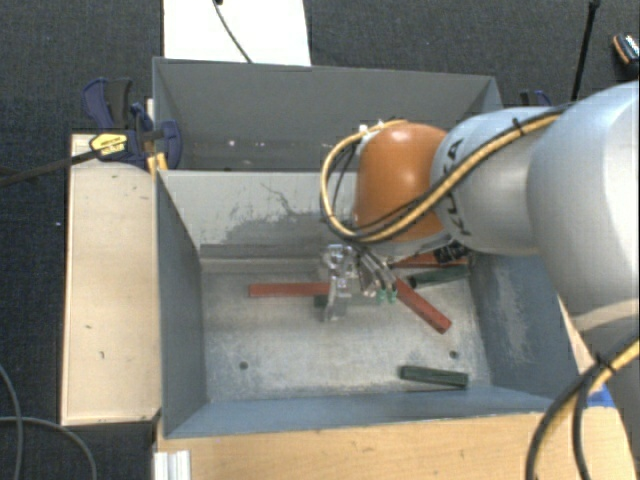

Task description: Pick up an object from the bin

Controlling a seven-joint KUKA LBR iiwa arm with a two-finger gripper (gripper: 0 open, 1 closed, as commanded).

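Gripper (335,296) sits low at the right end of the long red stick (285,290), probably placed to take that end; clenched or released, can't say.

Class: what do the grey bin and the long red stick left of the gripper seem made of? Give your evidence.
Grey bin: likely sheet metal, dull finish; flat folded walls with pale scuffs. Long red stick: unclear, perhaps plastic or painted wood; even matte colour, straight edges.
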